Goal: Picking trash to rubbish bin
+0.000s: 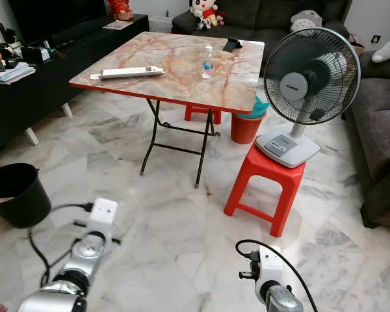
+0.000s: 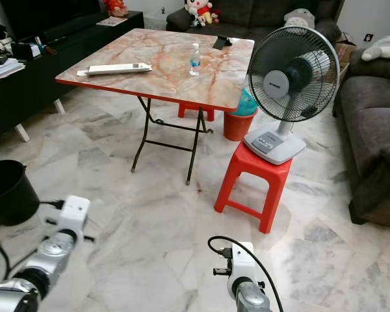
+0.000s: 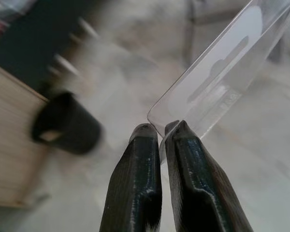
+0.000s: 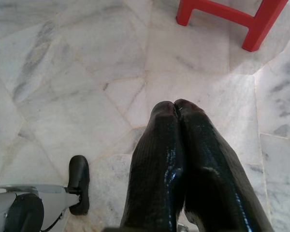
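Observation:
In the left wrist view my left gripper [image 3: 159, 129] is shut on the corner of a clear plastic packaging sheet [image 3: 217, 77], which sticks out beyond the fingertips. A black rubbish bin [image 1: 13, 192] stands on the floor at my left, ahead of the left arm [image 1: 84, 250]; it also appears blurred as the bin [image 3: 67, 128] past the gripper. My right gripper [image 4: 176, 105] is shut with nothing in it, high over the marble floor. A small water bottle [image 1: 207, 62] and a long white item [image 1: 127, 72] lie on the marble-top folding table [image 1: 175, 84].
A fan [image 1: 309, 78] sits on a red stool [image 1: 266, 185] ahead to the right. A red bin with a teal liner [image 1: 247, 123] stands under the table's far side. A dark cabinet [image 1: 45, 84] runs along the left, a sofa [image 1: 377, 123] along the right.

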Available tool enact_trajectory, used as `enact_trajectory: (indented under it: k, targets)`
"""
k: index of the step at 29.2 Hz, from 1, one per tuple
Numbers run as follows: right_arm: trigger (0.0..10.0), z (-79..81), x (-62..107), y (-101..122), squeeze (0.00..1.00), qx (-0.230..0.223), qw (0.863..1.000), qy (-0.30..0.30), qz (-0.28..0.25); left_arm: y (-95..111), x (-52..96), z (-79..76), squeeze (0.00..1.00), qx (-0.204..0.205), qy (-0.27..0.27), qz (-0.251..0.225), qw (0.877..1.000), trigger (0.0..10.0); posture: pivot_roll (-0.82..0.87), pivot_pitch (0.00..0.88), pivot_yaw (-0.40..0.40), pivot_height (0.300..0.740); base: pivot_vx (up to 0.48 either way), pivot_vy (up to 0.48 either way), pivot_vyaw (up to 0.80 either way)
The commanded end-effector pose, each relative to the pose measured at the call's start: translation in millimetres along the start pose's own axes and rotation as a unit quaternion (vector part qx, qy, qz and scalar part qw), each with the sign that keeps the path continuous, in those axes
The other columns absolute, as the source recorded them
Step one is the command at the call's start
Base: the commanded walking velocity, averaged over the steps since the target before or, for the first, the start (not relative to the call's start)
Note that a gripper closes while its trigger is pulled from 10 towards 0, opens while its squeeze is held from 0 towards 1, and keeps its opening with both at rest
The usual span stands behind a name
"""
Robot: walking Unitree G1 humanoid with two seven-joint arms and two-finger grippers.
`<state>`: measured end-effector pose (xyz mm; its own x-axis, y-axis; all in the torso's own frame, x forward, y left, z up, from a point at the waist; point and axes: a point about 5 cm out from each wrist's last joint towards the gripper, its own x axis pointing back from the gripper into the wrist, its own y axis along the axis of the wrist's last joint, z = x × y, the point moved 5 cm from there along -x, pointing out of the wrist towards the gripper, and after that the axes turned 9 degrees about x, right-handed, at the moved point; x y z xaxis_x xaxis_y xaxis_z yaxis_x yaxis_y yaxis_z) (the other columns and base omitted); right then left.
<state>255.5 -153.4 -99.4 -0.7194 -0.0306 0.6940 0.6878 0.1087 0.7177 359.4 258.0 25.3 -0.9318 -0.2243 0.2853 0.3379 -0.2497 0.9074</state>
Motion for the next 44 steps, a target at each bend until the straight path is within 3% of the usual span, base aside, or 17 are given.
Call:
enact_trajectory:
  k: [1, 4, 5, 6, 8, 9, 10, 12, 13, 14, 16, 20, 23, 27, 35, 39, 44]
  targets:
    - [10.0, -3.0, -0.5, 3.5, 0.00, -0.006, 1.000, -0.007, -0.006, 37.5, -3.2, 16.7, 0.00, -0.003, 0.035, -0.088, 0.996, 10.0, 0.04, 0.018, -0.022, 0.740, 0.000, 0.000, 0.00]
    - [10.0, -1.7, -1.0, 6.8, 0.00, -0.002, 1.000, -0.004, -0.012, 43.7, 4.8, 59.1, 0.00, 0.048, 0.086, -0.126, 0.987, 10.0, 0.06, 0.018, -0.024, 0.740, 0.000, 0.000, 0.00]
    - [10.0, -1.7, -1.0, 6.8, 0.00, -0.002, 1.000, -0.004, -0.012, 43.7, 4.8, 59.1, 0.00, 0.048, 0.086, -0.126, 0.987, 10.0, 0.06, 0.018, -0.024, 0.740, 0.000, 0.000, 0.00]
    - [10.0, 0.3, -1.6, 8.9, 0.00, 0.000, 1.000, -0.001, -0.013, 20.8, 11.4, 74.8, 0.00, 0.065, 0.101, -0.093, 0.988, 10.0, 0.06, 0.016, -0.023, 0.740, 0.000, 0.000, 0.00]
    - [10.0, 0.9, -1.8, 9.6, 0.00, 0.000, 1.000, -0.001, -0.014, 12.5, 13.6, 78.2, 0.00, 0.068, 0.104, -0.080, 0.989, 10.0, 0.06, 0.016, -0.023, 0.740, 0.000, 0.000, 0.00]
    - [10.0, 1.7, -2.3, 11.2, 0.00, 0.000, 1.000, 0.000, -0.015, -19.2, 23.6, 83.8, 0.00, 0.075, 0.108, -0.033, 0.991, 10.0, 0.06, 0.012, -0.016, 0.740, 0.000, 0.000, 0.00]
    - [10.0, 1.7, -2.3, 11.2, 0.00, 0.000, 1.000, 0.000, -0.015, -19.2, 23.6, 83.8, 0.00, 0.075, 0.108, -0.033, 0.991, 10.0, 0.06, 0.012, -0.016, 0.740, 0.000, 0.000, 0.00]
    - [10.0, 2.2, -2.6, 12.9, 0.00, -0.001, 1.000, 0.000, -0.017, -64.1, 42.6, 87.6, 0.00, 0.073, 0.113, 0.033, 0.990, 10.0, 0.05, 0.007, -0.012, 0.740, 0.000, 0.000, 0.00]
    - [10.0, 2.3, -2.7, 13.3, 0.00, -0.003, 1.000, 0.000, -0.018, -104.0, 62.8, 84.9, 0.00, 0.073, 0.116, 0.099, 0.986, 10.0, 0.05, 0.007, -0.012, 0.740, 0.000, 0.000, 0.00]
    - [10.0, 2.3, -2.7, 13.3, 0.00, -0.003, 1.000, 0.000, -0.018, -104.0, 62.8, 84.9, 0.00, 0.073, 0.116, 0.099, 0.986, 10.0, 0.05, 0.007, -0.012, 0.740, 0.000, 0.000, 0.00]
    - [10.0, 2.5, -2.1, 10.9, 0.00, -0.003, 1.000, 0.000, -0.016, -160.7, 95.1, 64.2, 0.00, 0.089, 0.097, 0.222, 0.966, 10.0, 0.05, 0.000, -0.012, 0.740, 0.000, 0.000, 0.00]
    - [10.0, 2.5, -1.6, 7.8, 0.00, -0.001, 1.000, 0.000, -0.011, -204.9, 129.2, 16.2, 0.00, 0.060, -0.008, 0.352, 0.934, 10.0, 0.05, 0.000, -0.014, 0.740, 0.000, 0.000, 0.00]
    - [10.0, 2.8, -1.5, 7.1, 0.00, 0.001, 1.000, 0.002, -0.010, -207.7, 132.6, 4.3, 0.00, 0.041, -0.037, 0.360, 0.931, 10.0, 0.04, 0.000, -0.018, 0.740, 0.000, 0.000, 0.00]
    - [10.0, 1.1, -1.1, 3.3, 0.00, 0.013, 1.000, 0.001, 0.000, -195.1, 121.9, -40.9, 0.00, 0.038, -0.076, 0.357, 0.930, 10.0, 0.04, 0.000, -0.023, 0.740, 0.000, 0.000, 0.00]
    - [10.0, -0.7, -0.7, 1.1, 0.00, 0.020, 1.000, -0.002, 0.005, -160.0, 88.2, -40.2, 0.00, 0.003, -0.053, 0.285, 0.957, 10.0, 0.02, 0.000, -0.014, 0.740, 0.000, 0.000, 0.20]
    - [10.0, -0.5, 1.2, -5.9, 0.00, 0.024, 1.000, -0.001, 0.010, -150.2, 78.5, -31.6, 0.00, 0.075, -0.015, 0.274, 0.959, 10.0, 0.02, 0.000, -0.022, 0.740, 0.000, 0.000, 0.80]
    - [10.0, -1.1, 1.7, -8.1, 0.00, 0.022, 1.000, -0.002, 0.014, -141.4, 73.3, -24.9, 0.00, 0.109, 0.009, 0.237, 0.965, 10.0, 0.03, 0.000, -0.029, 0.740, 0.000, 0.000, 0.80]
